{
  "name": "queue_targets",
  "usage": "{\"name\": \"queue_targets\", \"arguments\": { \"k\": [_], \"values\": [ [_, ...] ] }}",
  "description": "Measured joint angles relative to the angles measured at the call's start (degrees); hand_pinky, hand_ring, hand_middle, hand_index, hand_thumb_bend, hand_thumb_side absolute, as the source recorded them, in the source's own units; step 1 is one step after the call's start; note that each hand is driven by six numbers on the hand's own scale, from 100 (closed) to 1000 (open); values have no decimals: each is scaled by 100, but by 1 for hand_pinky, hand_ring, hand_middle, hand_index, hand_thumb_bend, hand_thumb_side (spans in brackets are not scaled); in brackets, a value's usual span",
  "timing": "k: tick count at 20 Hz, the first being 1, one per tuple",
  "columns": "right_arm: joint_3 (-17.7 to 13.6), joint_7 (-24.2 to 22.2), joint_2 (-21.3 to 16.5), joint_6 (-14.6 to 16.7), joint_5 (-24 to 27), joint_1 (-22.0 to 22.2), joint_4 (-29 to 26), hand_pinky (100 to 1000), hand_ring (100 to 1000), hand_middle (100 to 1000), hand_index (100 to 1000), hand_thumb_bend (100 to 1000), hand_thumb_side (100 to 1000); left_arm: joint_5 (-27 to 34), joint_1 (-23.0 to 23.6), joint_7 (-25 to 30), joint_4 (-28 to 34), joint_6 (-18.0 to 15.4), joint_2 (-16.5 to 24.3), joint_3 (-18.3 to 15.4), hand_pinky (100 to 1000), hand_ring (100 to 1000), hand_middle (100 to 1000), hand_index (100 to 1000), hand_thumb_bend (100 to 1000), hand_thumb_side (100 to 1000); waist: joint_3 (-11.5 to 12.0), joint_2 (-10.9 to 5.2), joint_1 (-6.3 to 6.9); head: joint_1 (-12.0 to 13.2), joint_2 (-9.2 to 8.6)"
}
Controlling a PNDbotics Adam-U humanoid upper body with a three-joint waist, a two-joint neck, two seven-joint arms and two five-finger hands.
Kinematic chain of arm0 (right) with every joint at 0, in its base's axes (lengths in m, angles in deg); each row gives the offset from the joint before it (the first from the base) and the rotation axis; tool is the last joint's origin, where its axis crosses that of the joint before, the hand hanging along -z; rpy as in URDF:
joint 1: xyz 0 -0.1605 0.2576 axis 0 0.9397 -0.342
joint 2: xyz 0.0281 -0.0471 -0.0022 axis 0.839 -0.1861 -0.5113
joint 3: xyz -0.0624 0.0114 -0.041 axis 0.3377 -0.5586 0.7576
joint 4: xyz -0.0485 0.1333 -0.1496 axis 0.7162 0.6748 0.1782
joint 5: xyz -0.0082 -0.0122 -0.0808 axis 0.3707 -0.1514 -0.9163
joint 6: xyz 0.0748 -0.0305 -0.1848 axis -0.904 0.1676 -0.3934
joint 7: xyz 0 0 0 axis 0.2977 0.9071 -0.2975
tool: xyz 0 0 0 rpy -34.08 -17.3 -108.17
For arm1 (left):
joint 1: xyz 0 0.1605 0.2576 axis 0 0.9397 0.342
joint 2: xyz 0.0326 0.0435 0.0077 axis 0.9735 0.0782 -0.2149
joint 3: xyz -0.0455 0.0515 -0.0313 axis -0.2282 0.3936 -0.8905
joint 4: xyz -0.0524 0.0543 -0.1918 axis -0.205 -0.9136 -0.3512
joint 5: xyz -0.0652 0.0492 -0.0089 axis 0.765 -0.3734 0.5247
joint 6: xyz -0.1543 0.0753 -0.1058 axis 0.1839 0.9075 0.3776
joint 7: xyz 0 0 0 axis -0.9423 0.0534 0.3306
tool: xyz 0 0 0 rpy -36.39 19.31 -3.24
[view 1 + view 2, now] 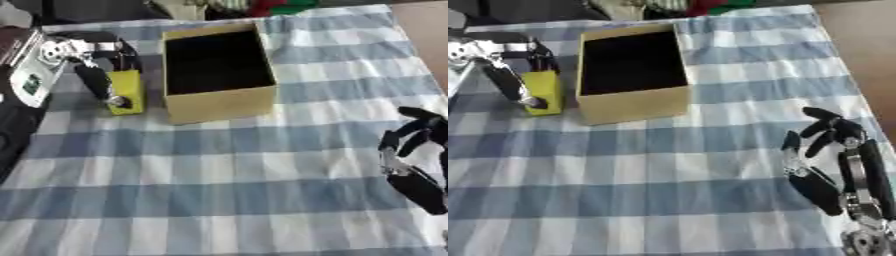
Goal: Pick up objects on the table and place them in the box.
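A yellow block stands upright on the checked cloth, just left of the open cardboard box. My left hand reaches in from the upper left and is shut on the yellow block, with a dark thumb down its front face and fingers behind it. The box's dark inside shows nothing in it. My right hand rests at the right edge of the table, well away from the box, its fingers loosely curled around nothing.
A blue and white checked cloth covers the table. The white part with a green panel at the far left is my own left arm. Coloured fabric is piled beyond the table's far edge.
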Motion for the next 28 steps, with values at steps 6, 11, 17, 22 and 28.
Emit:
{"name": "queue_targets", "arguments": {
  "k": [6,11,17,22,28],
  "values": [
    [-3,0,0,0,38,20,0,899,396,512,816,100,394,2,-23,-53,195,14,52,0,797,461,295,654,324,100,47,-96,5,1,24],
    [-15,-3,-1,4,81,63,0,898,396,511,816,100,402,11,-214,-144,418,24,159,-12,787,465,304,657,329,100,69,-167,18,2,48],
    [-39,-22,-16,32,116,56,0,898,395,511,815,100,407,61,-535,-346,688,72,181,-73,788,454,302,654,285,100,-2,-191,40,14,46],
    [-39,-50,-52,60,146,-19,0,899,395,510,816,100,407,239,-702,-627,865,183,81,-75,787,440,294,653,256,100,-182,-164,123,103,-37],
    [-12,-114,-71,109,198,-171,0,902,393,510,818,100,399,583,-760,-1058,1043,167,-133,-184,804,415,266,650,147,100,-448,-76,237,257,-170]
  ]
}}
